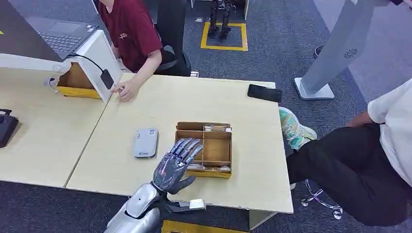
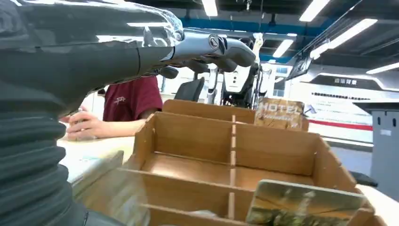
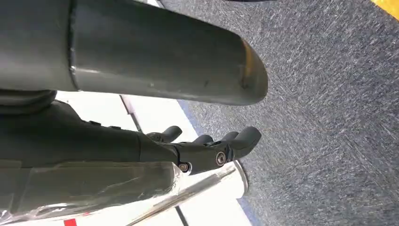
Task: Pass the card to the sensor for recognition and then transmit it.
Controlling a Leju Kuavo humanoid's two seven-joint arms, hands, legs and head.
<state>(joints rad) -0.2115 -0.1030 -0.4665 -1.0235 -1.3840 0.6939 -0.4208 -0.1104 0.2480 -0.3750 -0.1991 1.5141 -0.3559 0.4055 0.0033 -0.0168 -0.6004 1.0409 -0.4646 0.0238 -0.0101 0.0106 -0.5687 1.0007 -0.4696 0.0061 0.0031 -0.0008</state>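
Head view: we log our left hand [image 1: 176,164] nearest, fingers spread and holding nothing, over the left edge of the wooden box [image 1: 204,149] on the bench [image 1: 145,104]; grey sensor [image 1: 146,142] just left.
Left wrist view: card [image 2: 301,203] stands in the box's near compartment.
Right wrist view: right hand [image 3: 207,146], fingers loosely extended, holding nothing, above carpet [image 3: 329,117].

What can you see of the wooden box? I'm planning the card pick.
The box is a shallow, open-topped tray of light brown wood, split by thin dividers into several compartments. It lies flat on the table, near its front edge, right of the grey sensor. Cards stand at its far end, more at the near end; the middle compartments look empty. The left hand hovers over its left side, holding nothing.
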